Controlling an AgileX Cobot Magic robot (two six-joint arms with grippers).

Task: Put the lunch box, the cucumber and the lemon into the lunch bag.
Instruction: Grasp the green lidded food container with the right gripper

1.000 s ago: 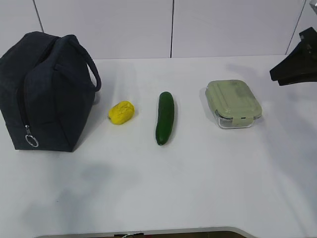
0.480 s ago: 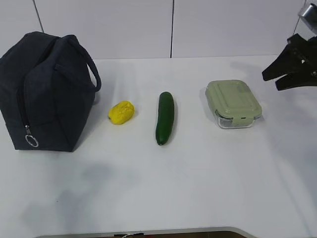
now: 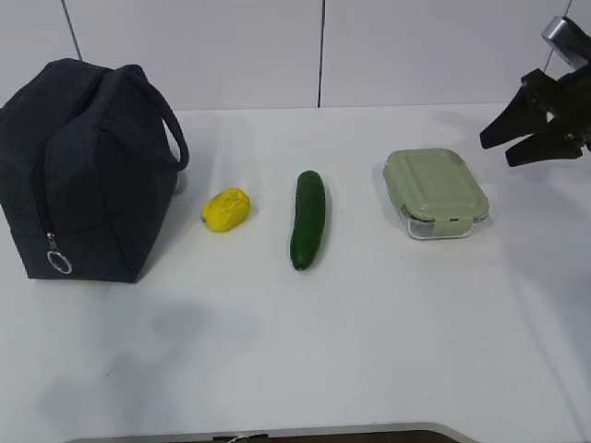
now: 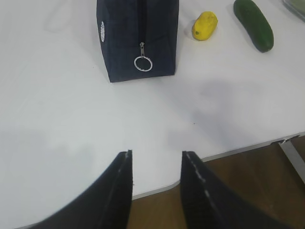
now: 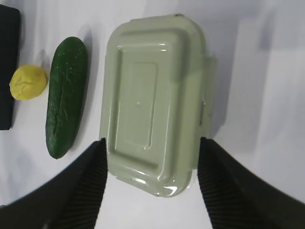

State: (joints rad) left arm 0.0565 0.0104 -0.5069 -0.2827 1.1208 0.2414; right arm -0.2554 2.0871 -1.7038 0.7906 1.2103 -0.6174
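The lunch box (image 3: pixel 436 193) with its sage-green lid sits on the white table at the right; it fills the right wrist view (image 5: pixel 155 102). My right gripper (image 3: pixel 517 146) is open, up and to the right of the box; in its wrist view (image 5: pixel 151 143) the box's near end shows between the spread fingers. The cucumber (image 3: pixel 307 219) lies in the middle and the lemon (image 3: pixel 226 209) left of it. The navy lunch bag (image 3: pixel 83 171) stands at the far left, zipped, with a ring pull (image 4: pixel 143 63). My left gripper (image 4: pixel 156 155) is open and empty over the table's front edge.
The table's front edge (image 4: pixel 228 152) runs under the left gripper, with brown floor beyond it. A white panelled wall (image 3: pixel 323 51) stands behind the table.
My right gripper has come further into view from the right edge, moving left toward the lunch box, with its fingers spread. The objects have not moved.
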